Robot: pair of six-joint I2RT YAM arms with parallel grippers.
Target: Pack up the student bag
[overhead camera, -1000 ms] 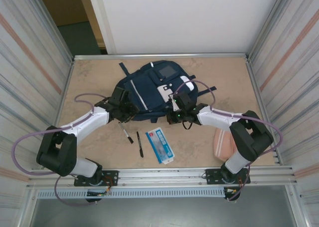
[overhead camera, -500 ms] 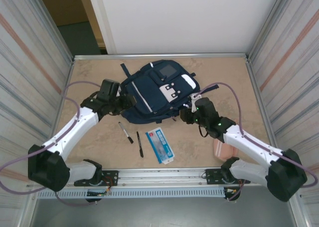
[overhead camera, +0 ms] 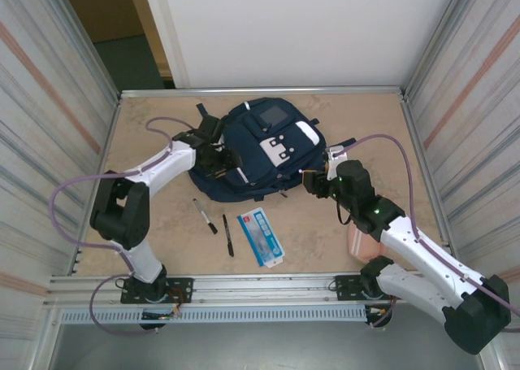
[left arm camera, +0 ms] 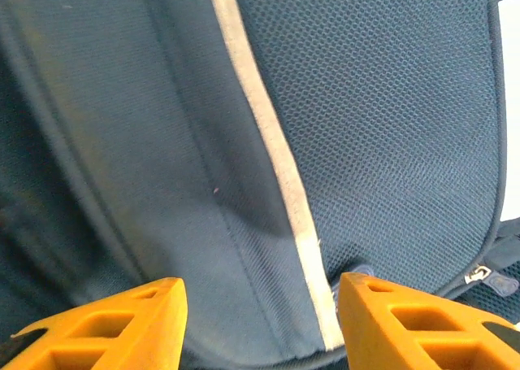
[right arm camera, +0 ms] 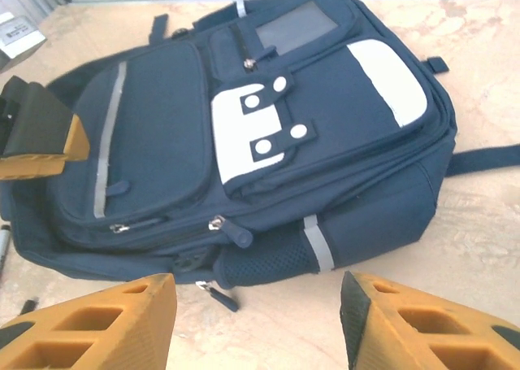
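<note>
- Backpack (overhead camera: 264, 146), navy with white patches, lying flat on table (overhead camera: 374, 126).
- Left gripper (overhead camera: 221, 165) above its reflective stripe (left arm camera: 276, 158), fingers parted.
- Right gripper (overhead camera: 313, 180) just beside it, fingers parted, empty.

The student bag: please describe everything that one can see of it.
The student bag is a navy-blue fabric backpack lying flat on the table, front up, its visible zips looking closed. It has white front patches with dark tabs and white studs, thin pale stripes, a mesh side pocket and dark straps lying on the table. The open left tool hangs close over its left side; contact cannot be told. The open right tool faces its near-right side, apart from it.
</note>
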